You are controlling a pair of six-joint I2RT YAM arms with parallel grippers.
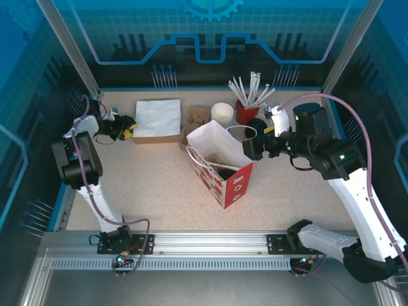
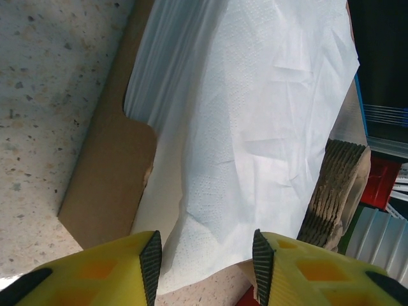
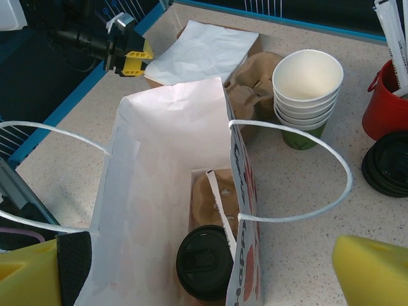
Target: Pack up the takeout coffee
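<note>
yellow fingers (image 3: pixel 373 274) of the right gripper (image 3: pixel 207 280) stand spread as wide as they go, one on each side of the mouth of the white paper bag (image 3: pixel 159 146), holding nothing. directly below, between them, the takeout coffee (image 3: pixel 204 261) stands at the bottom of the bag with its black lid on, next to a brown cardboard tray (image 3: pixel 203 191). the bag's outer side is printed red, with letters that seem to read "appy". ahead of this gripper, beyond the bag, is a stack of white-rimmed cups (image 3: pixel 307 83), the top one empty. to the right of the stack are a red cup of white straws (image 3: pixel 386 99) and a pile of black lids (image 3: pixel 387 164). the left gripper (image 2: pixel 205 268) is partly open, its black pads (image 2: pixel 151 255) on either side of the near edge of the white napkins (image 2: pixel 255 115), not pinching them. the napkins lie in a brown cardboard box (image 2: pixel 108 172) just ahead of it.
</note>
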